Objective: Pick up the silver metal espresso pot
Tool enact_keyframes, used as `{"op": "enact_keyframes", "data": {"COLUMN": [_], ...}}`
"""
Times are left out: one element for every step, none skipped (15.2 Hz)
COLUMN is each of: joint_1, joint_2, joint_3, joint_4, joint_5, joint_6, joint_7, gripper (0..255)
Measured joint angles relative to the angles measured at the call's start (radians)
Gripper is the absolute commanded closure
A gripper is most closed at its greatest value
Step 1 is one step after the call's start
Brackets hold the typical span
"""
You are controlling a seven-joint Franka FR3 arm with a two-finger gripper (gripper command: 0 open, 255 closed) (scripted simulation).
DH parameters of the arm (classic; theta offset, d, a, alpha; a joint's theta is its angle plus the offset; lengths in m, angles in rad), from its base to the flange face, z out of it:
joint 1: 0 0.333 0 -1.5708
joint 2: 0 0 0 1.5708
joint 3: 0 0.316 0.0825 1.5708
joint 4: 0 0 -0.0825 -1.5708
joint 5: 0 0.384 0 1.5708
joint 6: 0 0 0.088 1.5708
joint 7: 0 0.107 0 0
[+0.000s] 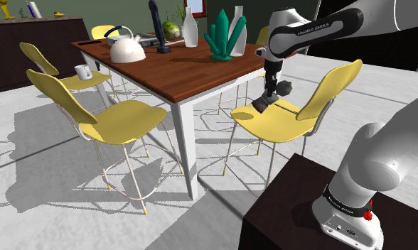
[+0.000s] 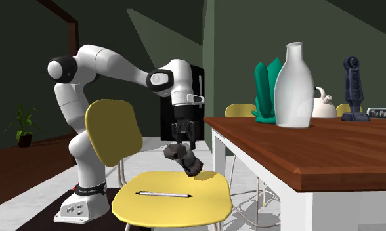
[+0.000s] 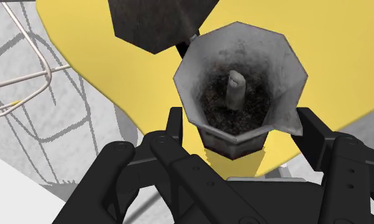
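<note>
A pale grey floor runs under a brown wooden table (image 1: 179, 74) ringed by yellow chairs. On the table stand a white kettle (image 1: 127, 48), two white vases (image 1: 190, 32) and a green crystal-shaped ornament (image 1: 220, 39). A white mug (image 1: 81, 71) sits on a far chair seat.

The espresso pot (image 3: 240, 95), dull grey and eight-sided, has its lid (image 3: 157, 22) flipped open. Its inside is dark and grimy around a short pale central column (image 3: 235, 92).

The gripper (image 3: 240, 124) is clamped on the pot, one black finger on each side of its body. In the second exterior view the pot (image 2: 183, 159) hangs tilted just under the gripper (image 2: 183, 141), over the seat of the yellow chair (image 2: 152, 210) beside the table. It seems to hang clear of the seat. A pen (image 2: 164, 194) lies on that seat, nearby.
</note>
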Motion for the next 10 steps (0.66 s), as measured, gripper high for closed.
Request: {"op": "enact_keyframes", "data": {"joint_1": [0.001,0.001,0.002,0.003,0.003,0.003,0.004,0.005,0.005,0.006], "joint_2": [-0.003,-0.005,-0.009,-0.008,-0.012,-0.015,-0.016,-0.013,-0.016,-0.016], "joint_3": [0.003,0.005,0.007,0.008,0.011,0.011,0.013,0.014,0.016,0.017], "joint_4": [0.011,0.023,0.035,0.049,0.059,0.07,0.083,0.1,0.108,0.116], "joint_5": [0.001,0.002,0.003,0.005,0.005,0.006,0.007,0.01,0.01,0.011], "joint_6": [-0.014,-0.028,-0.044,-0.057,-0.071,-0.084,-0.099,-0.113,-0.124,-0.131], "joint_7": [0.0,-0.001,-0.002,-0.003,-0.003,-0.006,-0.006,-0.009,-0.009,-0.009], "gripper": [255,255,255,255,255,255,255,255,255,255]}}
